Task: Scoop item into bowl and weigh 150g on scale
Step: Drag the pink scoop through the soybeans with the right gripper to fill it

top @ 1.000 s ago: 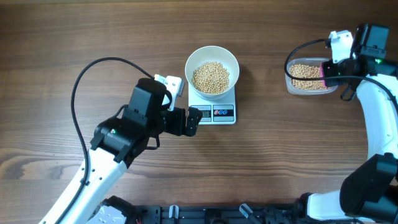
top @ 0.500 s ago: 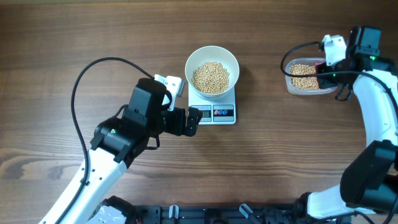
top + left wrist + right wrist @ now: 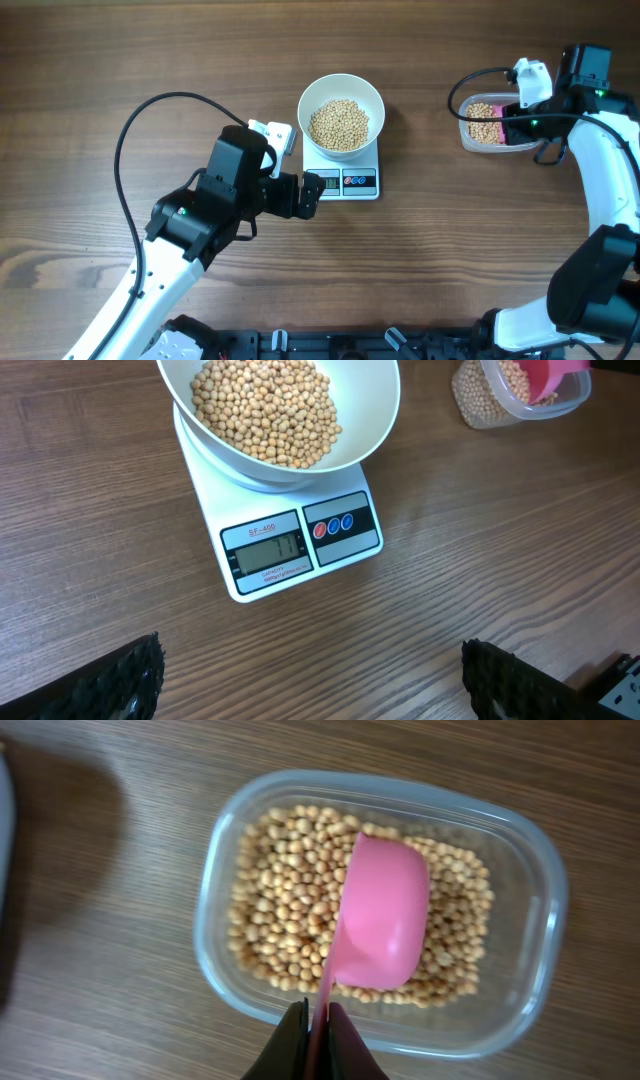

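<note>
While its jaws stood spread wide and empty, the left gripper [image 3: 303, 194] hovered just beside the near-left corner of the scale [image 3: 290, 555], probably so its camera could read the display. On the scale sat the bowl [image 3: 385, 420], heaped with beans [image 3: 265, 410]. Far right, the right gripper [image 3: 318, 1032] was clamped on the handle of a pink scoop [image 3: 380, 910], which it held over more beans in the clear tub [image 3: 535, 920], apparently ready for another scoopful.

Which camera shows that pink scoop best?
The right wrist view: the pink scoop sits mid-frame, seen from above over the beans in the clear tub, its handle pinched in the right gripper. Overhead shows only a small pink patch; left wrist catches a cropped bit at its top edge.
</note>
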Robot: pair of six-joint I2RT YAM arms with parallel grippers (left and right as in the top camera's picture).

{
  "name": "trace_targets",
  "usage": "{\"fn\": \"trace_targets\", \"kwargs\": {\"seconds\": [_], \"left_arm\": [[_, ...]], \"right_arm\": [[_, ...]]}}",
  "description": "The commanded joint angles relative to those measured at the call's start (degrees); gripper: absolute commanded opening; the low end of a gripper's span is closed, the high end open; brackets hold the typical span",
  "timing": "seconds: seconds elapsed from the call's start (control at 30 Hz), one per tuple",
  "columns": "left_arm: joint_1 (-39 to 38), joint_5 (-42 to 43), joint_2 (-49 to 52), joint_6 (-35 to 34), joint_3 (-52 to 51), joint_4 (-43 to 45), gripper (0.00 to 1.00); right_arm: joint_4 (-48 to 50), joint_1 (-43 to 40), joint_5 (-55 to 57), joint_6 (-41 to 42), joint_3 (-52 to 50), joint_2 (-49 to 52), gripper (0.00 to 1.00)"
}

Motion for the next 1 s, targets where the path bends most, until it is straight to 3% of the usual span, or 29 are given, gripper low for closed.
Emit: {"fn": "trace_targets", "kwargs": {"seconds": [0.0, 0.43, 0.97], "left_arm": [[-0.3, -0.1, 0.3, 0.3, 0.0, 0.2, 1.0], [-0.3, -0.1, 0.3, 0.3, 0.0, 0.2, 1.0], [-0.3, -0.1, 0.3, 0.3, 0.0, 0.2, 1.0]], "right_arm": [[-0.3, 0.3, -7.4, 0.9, -0.4, 1.0, 0.04], [-0.5, -1.3, -14.0, 3.9, -0.5, 1.3, 0.04], [-1.0, -11.6, -27.7, 9.4, -0.5, 4.2, 0.04]]}}
